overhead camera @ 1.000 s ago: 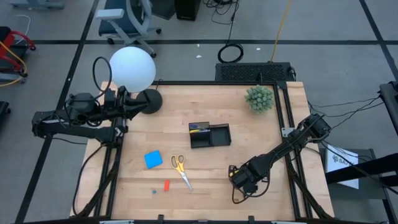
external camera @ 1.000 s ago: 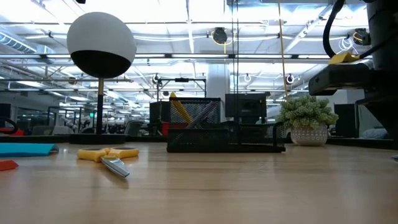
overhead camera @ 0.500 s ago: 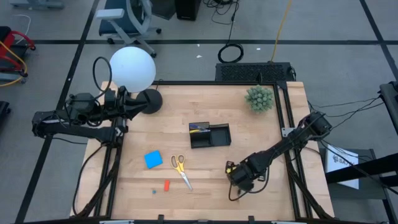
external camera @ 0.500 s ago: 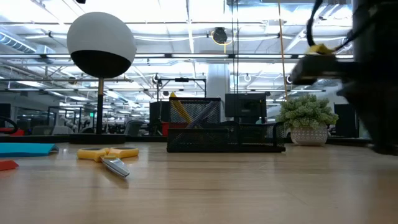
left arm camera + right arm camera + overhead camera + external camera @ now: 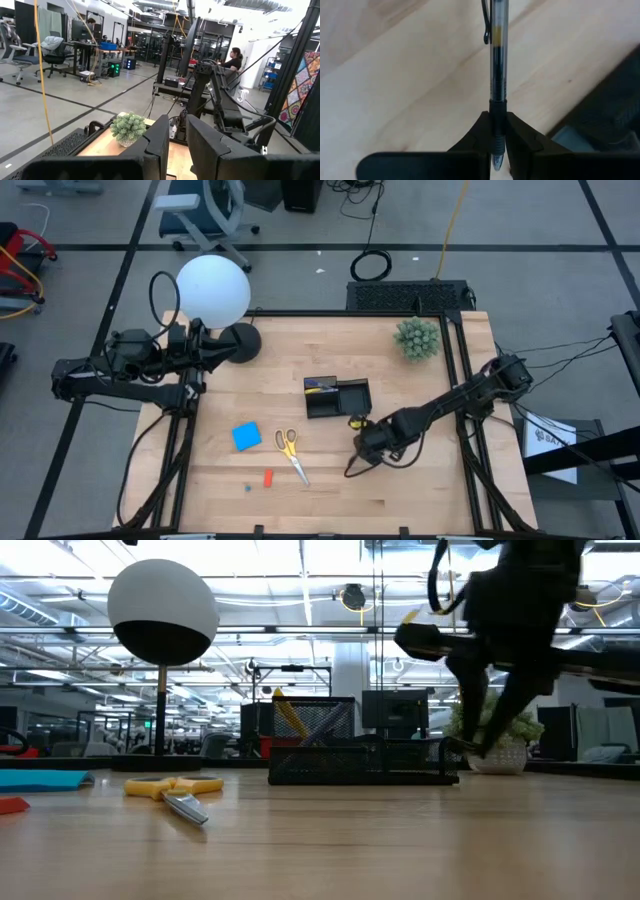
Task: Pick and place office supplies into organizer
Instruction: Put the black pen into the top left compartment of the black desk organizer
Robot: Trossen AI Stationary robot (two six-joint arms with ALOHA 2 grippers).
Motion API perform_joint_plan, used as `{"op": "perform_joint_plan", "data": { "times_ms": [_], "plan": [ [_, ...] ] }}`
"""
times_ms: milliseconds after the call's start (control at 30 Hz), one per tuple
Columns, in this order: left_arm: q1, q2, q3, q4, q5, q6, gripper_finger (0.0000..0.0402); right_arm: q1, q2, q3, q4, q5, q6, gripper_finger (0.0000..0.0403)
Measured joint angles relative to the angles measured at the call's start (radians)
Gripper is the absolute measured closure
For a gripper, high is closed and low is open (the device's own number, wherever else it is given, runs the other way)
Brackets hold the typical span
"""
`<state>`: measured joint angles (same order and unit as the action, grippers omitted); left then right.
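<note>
My right gripper (image 5: 366, 436) is shut on a clear pen (image 5: 498, 60) with a yellow band inside, just near and right of the black organizer (image 5: 337, 397). Yellow and blue pens (image 5: 320, 386) stand in the organizer's taller compartment. Yellow-handled scissors (image 5: 291, 452), a blue square pad (image 5: 246, 436) and a small red piece (image 5: 268, 477) lie flat on the table's near left. My left gripper (image 5: 215, 355) waits at the table's left edge by the lamp, with a narrow gap between its fingers (image 5: 159, 145). My right gripper pinches the pen's dark grip section (image 5: 497, 107) between its two fingers, near the pen's writing tip. The pen lies across the fingers and sticks out to the side of their ends, its clip end away from the wrist. It is clear of the table.
A lamp with a white globe (image 5: 213, 290) and a round black base (image 5: 243, 342) stands at the far left. A green spiky plant (image 5: 417, 339) stands at the far right. A tiny blue bit (image 5: 247, 488) lies near the red piece. Bare wood lies along the near edge.
My right gripper has carried the pen from the table's near right toward the left and the far edge, up to the organizer. It has stayed shut on the pen.
</note>
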<state>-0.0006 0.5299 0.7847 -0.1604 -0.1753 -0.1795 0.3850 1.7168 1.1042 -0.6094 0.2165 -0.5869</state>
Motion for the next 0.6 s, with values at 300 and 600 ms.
{"op": "perform_joint_plan", "data": {
  "times_ms": [300, 600],
  "plan": [
    [0.0, 0.0, 0.0, 0.0, 0.0, 0.0, 0.033, -0.015, 0.0, 0.0, 0.179, 0.128, 0.113, 0.0378],
    [0.0, 0.0, 0.0, 0.0, 0.0, 0.0, 0.033, -0.055, -0.002, 0.001, 0.379, 0.277, 0.269, 0.0379]
  ]
}}
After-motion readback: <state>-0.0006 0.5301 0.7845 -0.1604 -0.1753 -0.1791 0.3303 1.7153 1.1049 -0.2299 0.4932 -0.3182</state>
